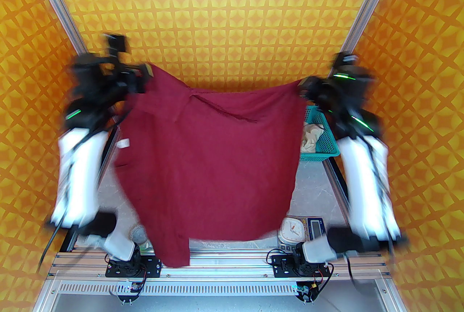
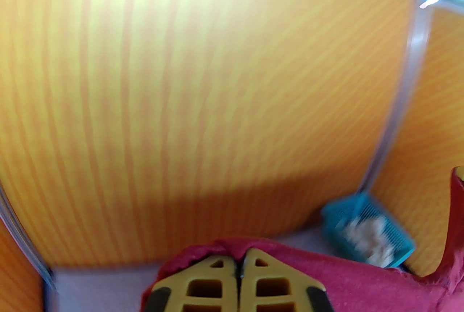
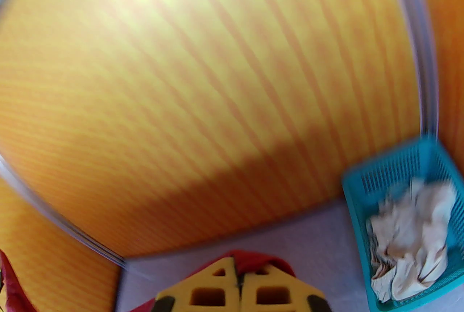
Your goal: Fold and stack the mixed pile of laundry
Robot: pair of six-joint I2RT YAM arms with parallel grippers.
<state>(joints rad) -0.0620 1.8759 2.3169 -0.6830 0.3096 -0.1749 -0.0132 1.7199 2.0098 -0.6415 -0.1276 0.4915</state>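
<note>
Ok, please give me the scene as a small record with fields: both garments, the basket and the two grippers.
shirt: dark red short-sleeved shirt, hanging spread in the air between the arms
left gripper: shut on one upper corner of the shirt
right gripper: shut on the other upper corner
shorts: cream-white shorts, crumpled, lying in the basket
basket: teal plastic mesh basket, beside the right arm

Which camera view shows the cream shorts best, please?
The right wrist view: the cream shorts lie crumpled in the teal basket, largely unobstructed. Overhead, the red shirt hides part; the left wrist view blurs them.
</note>
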